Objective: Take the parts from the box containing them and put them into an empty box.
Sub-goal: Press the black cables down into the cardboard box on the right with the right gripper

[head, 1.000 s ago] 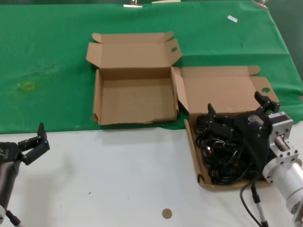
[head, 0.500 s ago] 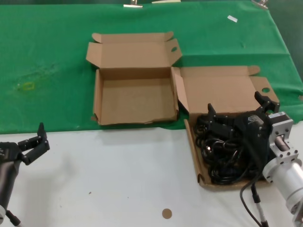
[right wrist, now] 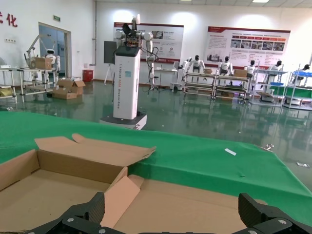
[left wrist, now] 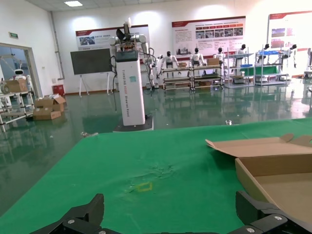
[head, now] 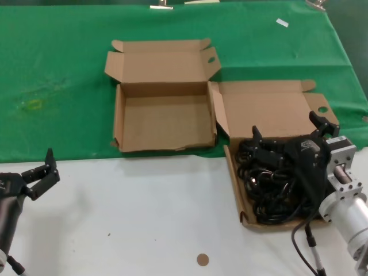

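We see the parts, a tangle of black power cords, lying in the box containing them at the right of the head view, where the green cloth meets the white table. Our right gripper hangs directly over that tangle, its two black fingers spread wide, one tip above the cords' far left edge and the other above the folded-back lid. Whether the fingers touch the cords we cannot tell; nothing sits gripped between them. The empty box stands just beside, to the left, on the cloth, lid up and tray bare.

Our left gripper waits over the white table at the near left, well apart from both boxes, fingers spread and holding nothing.

The right wrist view adds the two boxes' walls meeting below wide fingertips, but no cords; the left wrist view shows only a corner of the empty box
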{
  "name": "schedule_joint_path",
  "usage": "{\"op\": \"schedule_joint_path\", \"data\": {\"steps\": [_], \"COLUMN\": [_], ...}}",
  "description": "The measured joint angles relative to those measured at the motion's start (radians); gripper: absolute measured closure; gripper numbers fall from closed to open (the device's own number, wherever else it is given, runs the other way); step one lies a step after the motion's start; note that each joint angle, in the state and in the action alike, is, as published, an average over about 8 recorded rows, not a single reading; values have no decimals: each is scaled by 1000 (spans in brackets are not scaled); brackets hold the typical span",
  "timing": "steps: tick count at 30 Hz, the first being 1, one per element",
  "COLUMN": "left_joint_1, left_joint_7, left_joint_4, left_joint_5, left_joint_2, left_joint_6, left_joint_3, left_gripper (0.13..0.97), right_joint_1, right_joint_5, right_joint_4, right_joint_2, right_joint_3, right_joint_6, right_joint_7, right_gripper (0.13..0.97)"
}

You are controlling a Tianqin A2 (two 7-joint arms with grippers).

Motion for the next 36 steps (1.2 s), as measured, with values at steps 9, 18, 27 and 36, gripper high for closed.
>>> {"op": "schedule_joint_path", "data": {"steps": [9,18,27,36], "left_joint_1": [0,0,0,0], "left_joint_7": [0,0,0,0], "left_joint_4": [0,0,0,0], "left_joint_5": [0,0,0,0], "left_joint_2": [0,0,0,0], "left_joint_6": [0,0,0,0], "left_joint_3": [0,0,0,0], "left_gripper": [221,301,487,699], "right_joint_1": [0,0,-2,-5], "right_joint_5": [0,-1,-7,-5], "right_joint_4": [0,0,7,18], "right_joint_2": [0,-2,-12,34], "right_joint_3": [0,2,17,2], "right_joint_6": [0,-2,-19,-14], "right_joint_7": [0,-2,-20,-10], "right_gripper": [129,129,129,129]}}
